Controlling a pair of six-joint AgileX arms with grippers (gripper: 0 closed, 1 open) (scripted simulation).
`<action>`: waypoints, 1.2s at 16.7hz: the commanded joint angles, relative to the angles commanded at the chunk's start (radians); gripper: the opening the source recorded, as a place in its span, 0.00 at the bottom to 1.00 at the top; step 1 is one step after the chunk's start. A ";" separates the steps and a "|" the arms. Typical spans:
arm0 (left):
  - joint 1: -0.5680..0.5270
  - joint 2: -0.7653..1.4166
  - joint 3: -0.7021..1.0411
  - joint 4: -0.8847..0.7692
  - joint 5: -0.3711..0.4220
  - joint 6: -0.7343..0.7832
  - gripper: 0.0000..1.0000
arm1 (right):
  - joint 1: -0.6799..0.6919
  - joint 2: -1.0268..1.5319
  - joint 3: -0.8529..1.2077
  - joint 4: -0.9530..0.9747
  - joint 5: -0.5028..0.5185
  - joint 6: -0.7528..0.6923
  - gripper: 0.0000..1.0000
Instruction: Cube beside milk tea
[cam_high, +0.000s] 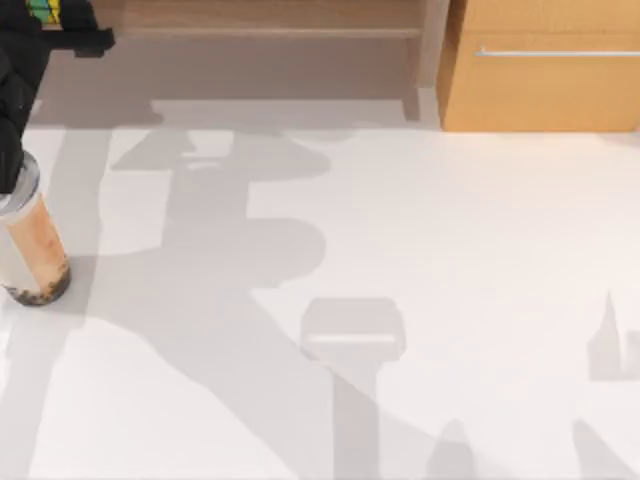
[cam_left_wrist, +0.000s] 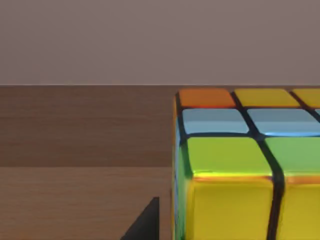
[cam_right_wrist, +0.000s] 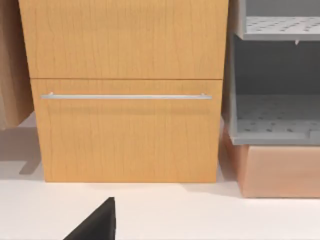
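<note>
Left gripper (cam_high: 45, 20) up at the table's far-left corner, clamped on the cube (cam_left_wrist: 240, 165). Milk tea (cam_high: 35, 250) stands just below it at the left edge. Right gripper's grip: cannot tell.

The milk tea (cam_high: 32, 250) stands on the surface (cam_high: 420, 260) at its far left edge. The cube (cam_high: 44, 10) sits in the left claw (cam_high: 50, 25) above and behind the cup, at the top-left corner. A drawer cabinet (cam_high: 540, 70) stands at the back right.
</note>
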 joint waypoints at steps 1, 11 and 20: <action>0.000 0.000 0.000 0.000 0.000 0.000 0.47 | 0.000 0.000 0.000 0.000 0.000 0.000 1.00; 0.000 0.000 0.000 0.000 0.000 0.000 0.00 | 0.000 0.000 0.000 0.000 0.000 0.000 1.00; -0.006 -0.026 0.015 0.029 -0.040 0.001 0.00 | 0.000 0.000 0.000 0.000 0.000 0.000 1.00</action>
